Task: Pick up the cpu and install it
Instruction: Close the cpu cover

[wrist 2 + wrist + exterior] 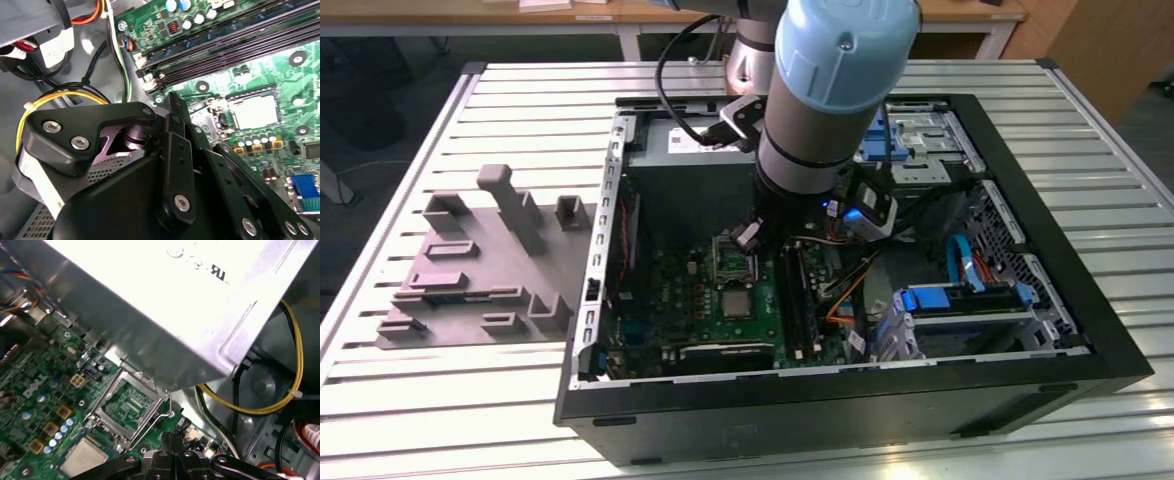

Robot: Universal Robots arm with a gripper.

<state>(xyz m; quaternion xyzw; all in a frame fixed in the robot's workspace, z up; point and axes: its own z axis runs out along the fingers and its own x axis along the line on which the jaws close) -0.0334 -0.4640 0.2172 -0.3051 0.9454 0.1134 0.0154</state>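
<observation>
Robotics lab — slatted workbench (480,110), open computer case (1067,330)

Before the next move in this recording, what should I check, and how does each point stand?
1. Socket frame open: ok, its lid is tilted up and the contact field shows in the first wrist view.
2. Chip findable: ok, it lies flat on the green board beside the socket frame.
3. Chip in the claw: not ok, nothing is held.
4. Claw open for a grasp: not ok, the jaws stand together.
5. Claw above the chip: not ok, its tip is off to one side of the chip.
6. Yellow cable clear of the socket: ok, it runs beside the metal box.
</observation>
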